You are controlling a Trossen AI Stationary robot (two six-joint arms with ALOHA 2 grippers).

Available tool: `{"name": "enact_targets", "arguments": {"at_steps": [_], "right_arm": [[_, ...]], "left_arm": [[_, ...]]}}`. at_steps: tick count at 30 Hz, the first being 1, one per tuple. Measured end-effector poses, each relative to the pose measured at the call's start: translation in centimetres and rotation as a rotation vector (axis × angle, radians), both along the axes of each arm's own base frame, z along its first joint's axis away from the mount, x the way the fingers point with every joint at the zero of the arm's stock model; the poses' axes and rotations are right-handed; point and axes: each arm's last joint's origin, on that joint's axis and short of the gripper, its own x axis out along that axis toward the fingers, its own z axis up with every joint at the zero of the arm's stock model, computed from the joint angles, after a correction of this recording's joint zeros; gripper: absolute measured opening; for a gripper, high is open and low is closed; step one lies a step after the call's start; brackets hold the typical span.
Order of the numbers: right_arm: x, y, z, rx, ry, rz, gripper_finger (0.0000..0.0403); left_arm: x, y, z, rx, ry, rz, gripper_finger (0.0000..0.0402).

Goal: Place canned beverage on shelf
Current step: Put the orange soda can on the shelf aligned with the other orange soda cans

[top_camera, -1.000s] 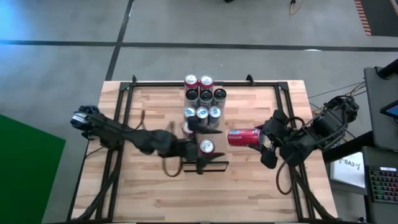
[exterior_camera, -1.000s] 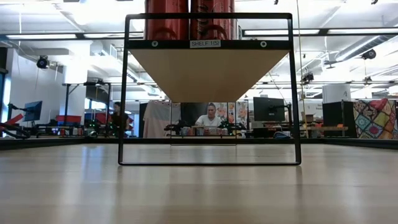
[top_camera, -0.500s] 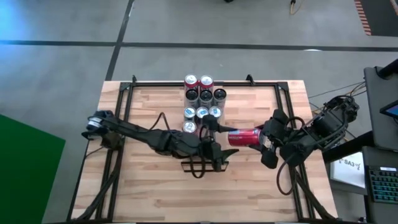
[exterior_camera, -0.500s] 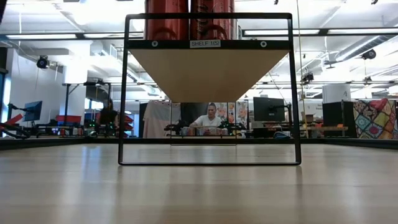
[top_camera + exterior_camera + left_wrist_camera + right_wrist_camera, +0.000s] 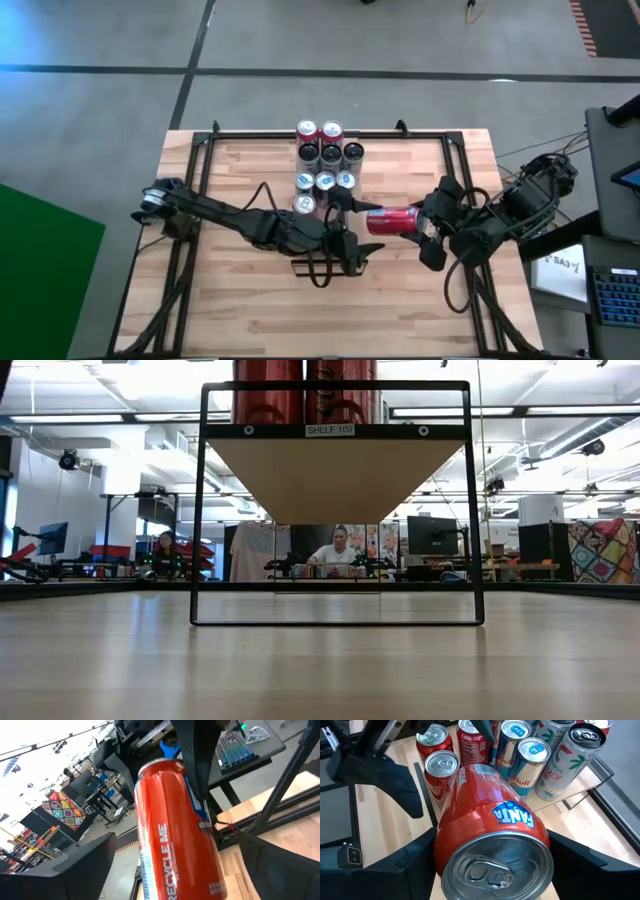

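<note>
Red Fanta can (image 5: 392,219) lies on its side in the air, just right of the shelf's (image 5: 337,475) front end, gripped by the right hand (image 5: 428,225): dark fingers sit either side of its body in the right wrist view, lid toward that camera. Left hand (image 5: 347,222) is at the can's far end with fingers spread wide; in the left wrist view the can (image 5: 176,830) fills the gap between them without contact I can confirm. Reads as a mid-air handover, right to left, not yet closed.

Next move, my call: left hand closes on the can body, right lets go only after that grip is firm, then the can gets turned upright and set behind the standing ones. Risk is a slip if release comes early.

Shelf contents: a cluster of standing cans (image 5: 327,160) toward its far end, red ones at the back, dark ones in the middle, blue-and-silver ones nearest the handover. Three more red cans stand at the near end, by the left hand. From the low view only two red cans (image 5: 305,390) show on top of the shelf. Counter (image 5: 240,310) on the near side of the shelf carries no cans.
</note>
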Motion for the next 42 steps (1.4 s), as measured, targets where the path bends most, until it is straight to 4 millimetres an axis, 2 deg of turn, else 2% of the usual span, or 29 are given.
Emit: {"name": "enact_targets", "arguments": {"at_steps": [5, 15, 23, 28, 37, 42], "right_arm": [[0.0, 0.0, 0.0, 0.011, 0.000, -0.009, 0.0290], [0.1, 0.0, 0.0, 0.013, -0.020, -0.041, 0.0290], [0.2, -0.1, 0.1, 0.002, -0.059, -0.080, 0.0290], [0.2, -0.1, 0.1, 0.007, -0.061, -0.086, 0.0290], [0.5, 0.1, 0.0, 0.020, -0.070, -0.095, 0.0290], [0.9, 0.4, -0.3, 0.009, -0.049, -0.086, 0.0291]], "left_arm": [[0.0, 0.4, -0.6, 0.035, 0.066, 0.010, 0.0391], [0.4, 1.6, -0.6, -0.033, 0.040, 0.036, 0.0381], [2.0, 2.0, -1.9, -0.049, -0.021, 0.077, 0.0381], [2.4, 2.2, -2.0, -0.052, -0.054, 0.083, 0.0377], [2.6, 2.1, -2.0, -0.072, -0.062, 0.034, 0.0332], [2.6, 2.1, -2.0, -0.059, -0.056, 0.035, 0.0286]]}}
